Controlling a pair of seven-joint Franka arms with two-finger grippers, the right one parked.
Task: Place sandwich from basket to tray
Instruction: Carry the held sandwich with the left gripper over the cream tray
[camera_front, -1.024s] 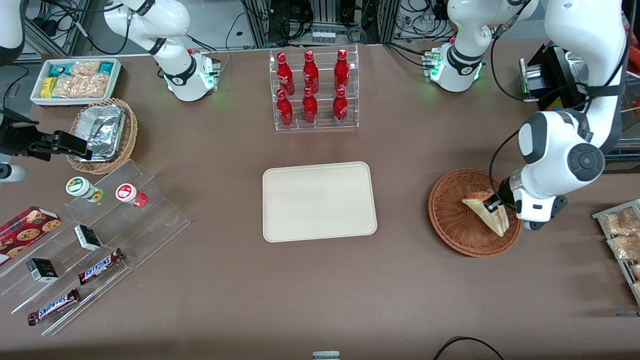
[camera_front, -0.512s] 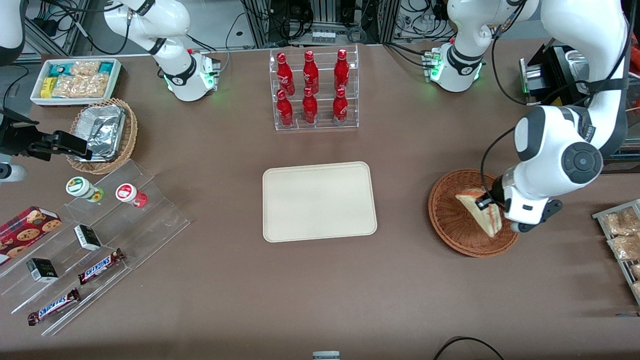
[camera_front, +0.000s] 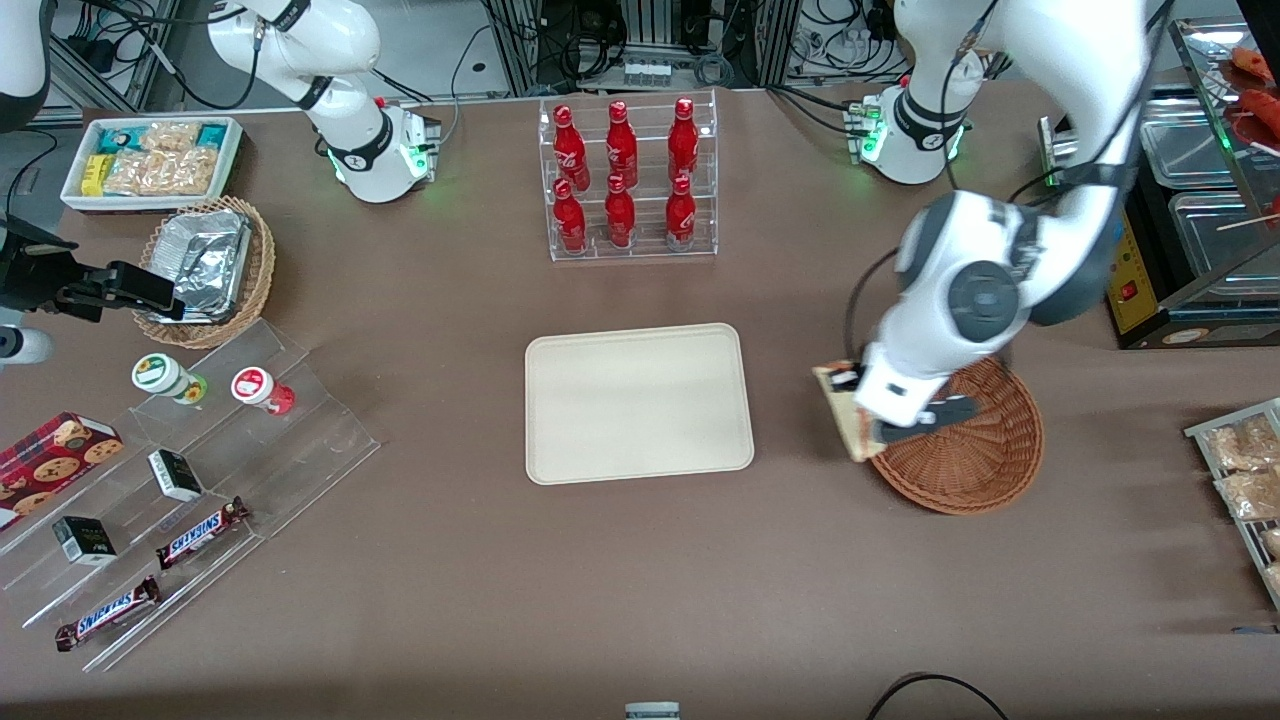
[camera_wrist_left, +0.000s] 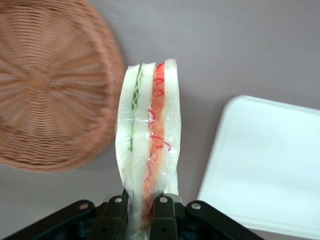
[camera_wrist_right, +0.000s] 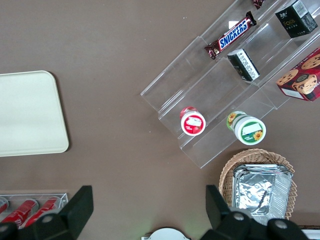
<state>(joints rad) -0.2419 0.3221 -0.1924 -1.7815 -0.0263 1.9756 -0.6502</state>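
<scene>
Left gripper (camera_wrist_left: 139, 207) pinching film-wrapped triangular white-bread sandwich (camera_wrist_left: 147, 145) by one end, aloft between reddish-brown woven wicker basket (camera_front: 985, 445) and flat cream plastic tray (camera_front: 638, 403). Probably light, soft, slippery; needs gentle grip.

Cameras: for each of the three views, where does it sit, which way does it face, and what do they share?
Front view: high, looking down on the table; shows both arms, the gripper holding the sandwich at the basket rim.
Left wrist view: on the working arm, looking past its fingers clamping the sandwich, over basket and tray.
Right wrist view: on the parked arm, facing down at the snack shelves.
Shared: the tray shows in all three.
</scene>
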